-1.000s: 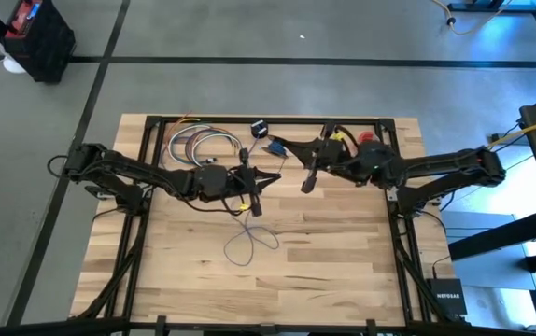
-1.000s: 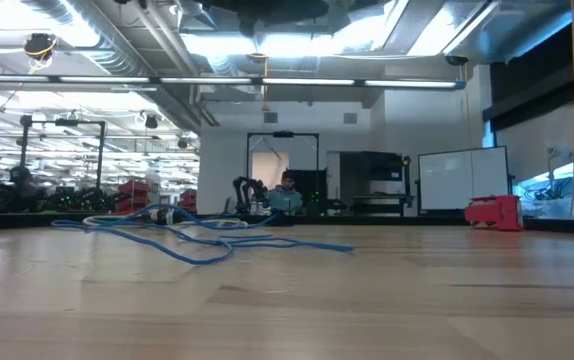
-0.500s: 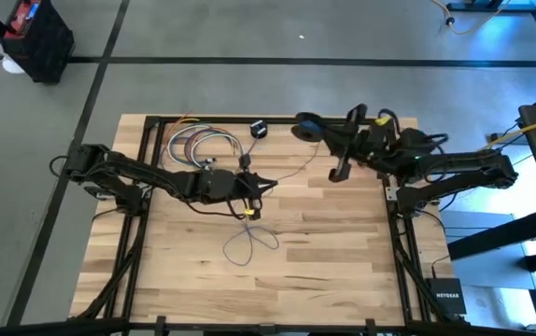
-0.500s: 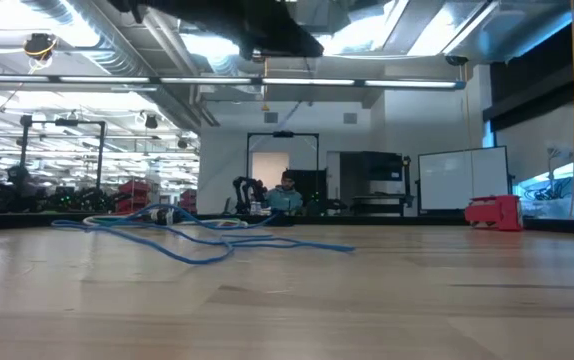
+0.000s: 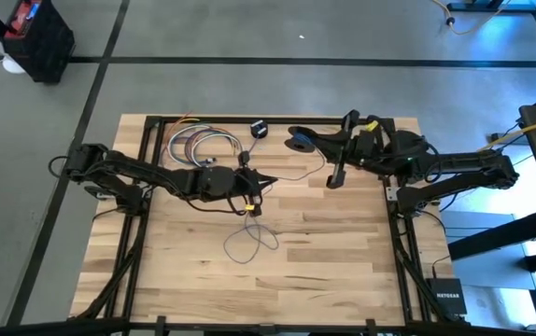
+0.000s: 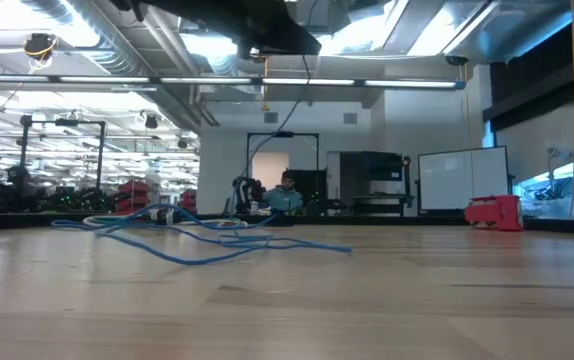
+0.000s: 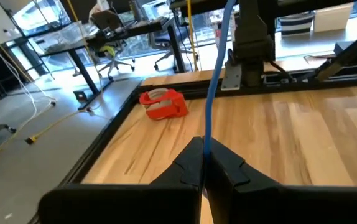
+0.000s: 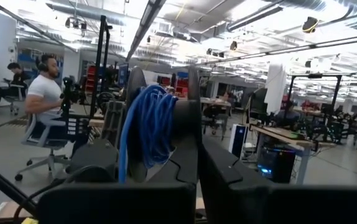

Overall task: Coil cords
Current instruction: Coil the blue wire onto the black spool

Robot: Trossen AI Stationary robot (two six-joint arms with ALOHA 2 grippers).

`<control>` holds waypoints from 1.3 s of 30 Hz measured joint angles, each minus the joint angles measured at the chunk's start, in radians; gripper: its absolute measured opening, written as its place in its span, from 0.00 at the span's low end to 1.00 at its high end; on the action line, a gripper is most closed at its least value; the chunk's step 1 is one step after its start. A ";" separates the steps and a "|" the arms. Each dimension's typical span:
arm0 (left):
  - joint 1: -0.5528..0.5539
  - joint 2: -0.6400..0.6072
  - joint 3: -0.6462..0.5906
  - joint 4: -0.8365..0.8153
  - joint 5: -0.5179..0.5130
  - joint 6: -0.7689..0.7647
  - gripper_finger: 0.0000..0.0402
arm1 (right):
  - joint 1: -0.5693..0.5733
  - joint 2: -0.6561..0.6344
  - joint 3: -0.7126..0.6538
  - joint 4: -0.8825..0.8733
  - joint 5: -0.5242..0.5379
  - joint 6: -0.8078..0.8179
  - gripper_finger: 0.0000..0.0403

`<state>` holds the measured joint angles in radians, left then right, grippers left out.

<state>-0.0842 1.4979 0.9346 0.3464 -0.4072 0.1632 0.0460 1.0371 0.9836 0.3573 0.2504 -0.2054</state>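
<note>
Bundle of multicoloured cables (image 5: 196, 145) lay at the upper left of the table (image 5: 343, 271), close to the far rail. The left arm (image 5: 128, 173) came in from the left edge of the high view and reached toward the table's middle. The left gripper (image 7: 202, 150) was there, claw closed and pinching the blue cord (image 7: 217, 68). In the left wrist view the cord ran straight up out of the pinched fingertips (image 7: 190, 163), taut. Below the gripper in the high view, the cord lay in loose loops (image 5: 249, 245) on the wood, lower middle of the frame. In the low view the same cord sprawled across the left half of the tabletop (image 6: 202, 245).

A small black item (image 5: 259, 129) sat by the far rail, centre top of the table; couldn't tell what it was.

To the right of it, the right gripper (image 8: 198, 155) hung over the upper right part of the table, off the surface. Its claw was closed on a black spool (image 8: 194, 106) with turns of blue cord wound on it. From the spool a thin strand ran down and left toward the left gripper. The right arm (image 5: 455, 168) stretched out to the right edge.

A red tape roll (image 7: 163, 104) rested on the table near its edge in the left wrist view. It showed at the right in the low view. A person (image 8: 45, 93) was seated in the room behind, at the left of the right wrist view.
</note>
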 joint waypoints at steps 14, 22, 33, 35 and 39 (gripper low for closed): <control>-0.065 -0.035 0.077 -0.385 0.000 -0.089 0.35 | 0.000 0.001 -0.002 -0.035 0.000 -0.001 0.01; -0.104 -0.039 0.115 -0.215 0.000 -0.001 0.45 | 0.000 0.001 -0.002 -0.048 -0.001 -0.002 0.01; -0.075 0.022 0.115 -0.112 0.029 0.052 0.43 | 0.000 0.002 -0.002 -0.047 -0.001 -0.008 0.01; -0.063 0.050 0.114 -0.097 0.073 0.059 0.43 | 0.000 0.002 -0.003 -0.048 -0.001 -0.008 0.01; -0.058 0.071 0.135 -0.104 0.083 0.070 0.42 | 0.000 0.002 -0.003 -0.047 -0.001 -0.008 0.01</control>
<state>-0.1421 1.5692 1.0696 0.2429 -0.3244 0.2329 0.0456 1.0389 0.9810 0.3103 0.2493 -0.2139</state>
